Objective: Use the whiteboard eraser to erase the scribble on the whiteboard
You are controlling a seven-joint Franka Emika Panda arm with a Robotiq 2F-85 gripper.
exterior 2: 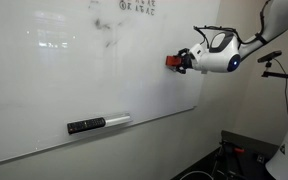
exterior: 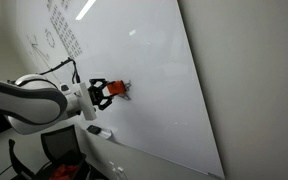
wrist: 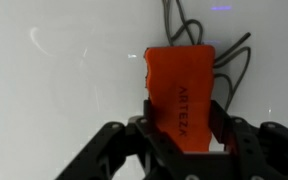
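The gripper (wrist: 184, 128) is clamping the lower end of the whiteboard eraser (wrist: 181, 85) between its jaws, which are closed snugly on the block. It is holding the eraser flat at the whiteboard (wrist: 64, 90), seemingly touching it. The scribble (wrist: 224, 60) is showing dark loops above and beside the eraser, so most of the wiping appears left to do. In an exterior view a dark-and-white oblong object (exterior 2: 96, 124) is lying on the board's ledge, well apart. A grid of small characters (exterior: 66, 30) is sitting higher up. Nothing is blocking the stroke.
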